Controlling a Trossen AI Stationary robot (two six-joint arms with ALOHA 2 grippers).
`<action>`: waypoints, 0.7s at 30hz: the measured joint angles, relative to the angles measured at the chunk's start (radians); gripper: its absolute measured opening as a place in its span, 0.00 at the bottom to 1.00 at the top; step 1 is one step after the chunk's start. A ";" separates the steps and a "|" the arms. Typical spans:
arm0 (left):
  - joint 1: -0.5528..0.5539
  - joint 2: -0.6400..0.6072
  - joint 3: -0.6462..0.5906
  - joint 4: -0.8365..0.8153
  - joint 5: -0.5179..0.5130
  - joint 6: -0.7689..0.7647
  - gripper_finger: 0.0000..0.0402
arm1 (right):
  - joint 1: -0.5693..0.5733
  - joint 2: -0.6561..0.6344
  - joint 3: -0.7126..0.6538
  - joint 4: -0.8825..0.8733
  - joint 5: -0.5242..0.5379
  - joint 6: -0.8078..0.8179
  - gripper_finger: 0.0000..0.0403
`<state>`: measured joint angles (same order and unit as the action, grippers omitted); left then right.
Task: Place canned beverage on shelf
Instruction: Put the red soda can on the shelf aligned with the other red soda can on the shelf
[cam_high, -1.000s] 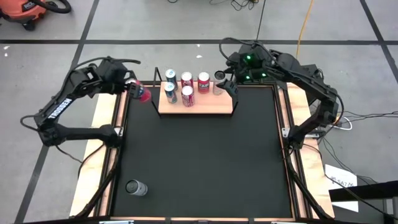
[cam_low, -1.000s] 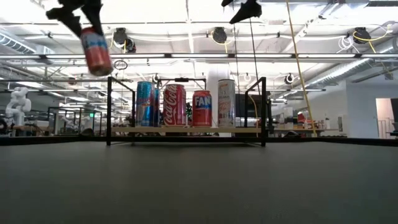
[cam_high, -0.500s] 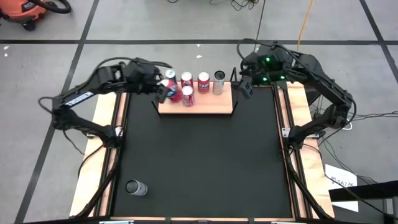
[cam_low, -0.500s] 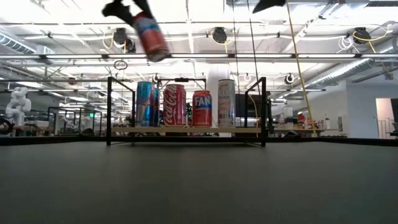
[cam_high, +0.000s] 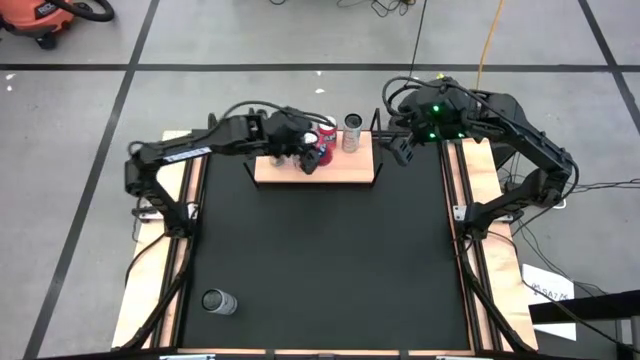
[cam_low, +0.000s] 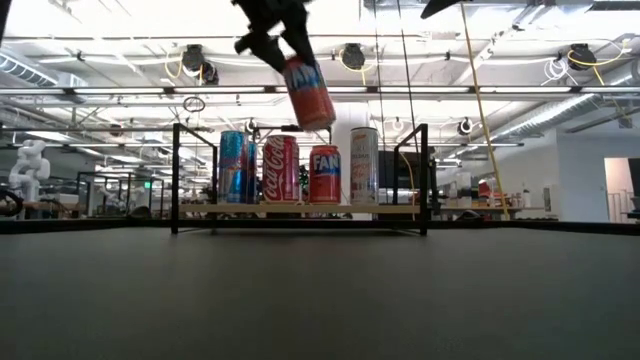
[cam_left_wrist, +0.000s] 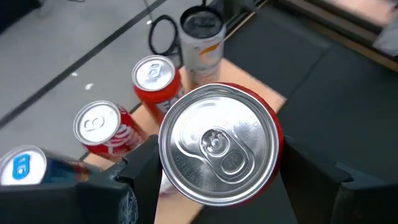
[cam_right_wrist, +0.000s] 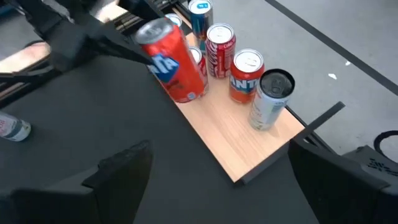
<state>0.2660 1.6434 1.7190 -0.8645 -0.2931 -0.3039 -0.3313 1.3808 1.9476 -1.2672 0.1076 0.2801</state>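
Overhead, large black table (cam_high: 320, 260) with wood edges; small wooden shelf (cam_high: 345, 172) with black corner rods at 12 o'clock of the tabletop. Left arm reaching in from 9 o'clock, left gripper (cam_high: 308, 152) above the shelf, fingers clamped on a red can (cam_low: 308, 93). Can carried tilted, in the air, above the row standing on the shelf and touching none of it. Right gripper (cam_high: 402, 150) parked just beside the shelf at its 3 o'clock end, fingers spread wide, holding nothing. On the shelf, at low view: blue can (cam_low: 233, 167), cola can (cam_low: 281, 168), orange-soda can (cam_low: 324, 174), pale tall can (cam_low: 364, 165). Bare board visible toward the 6 o'clock edge and the 3 o'clock corner. Lone silver can (cam_high: 218, 302) lying well apart at 7 o'clock of the table.

Risks, judged from this pose: tilted descent likely to land the red can on its rim and tip it; lowering straight down likely to knock the standing cans underneath, toppling one or more; drift toward 3 o'clock possibly clipping a corner rod or the waiting right gripper; release too near the 6 o'clock edge possibly rolling the can off the board.
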 joint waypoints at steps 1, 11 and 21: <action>0.000 0.016 0.000 0.009 -0.014 0.017 0.63 | 0.005 0.000 0.000 -0.003 0.003 0.002 0.90; 0.003 0.145 0.002 0.110 -0.032 0.086 0.63 | 0.014 0.000 0.000 -0.002 0.030 0.023 0.90; 0.009 0.280 0.002 0.126 -0.033 0.157 0.63 | 0.013 0.000 0.000 0.006 0.030 0.027 0.90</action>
<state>0.2749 1.9236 1.7206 -0.7387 -0.3264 -0.1471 -0.3180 1.3811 1.9476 -1.2612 0.1375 0.3069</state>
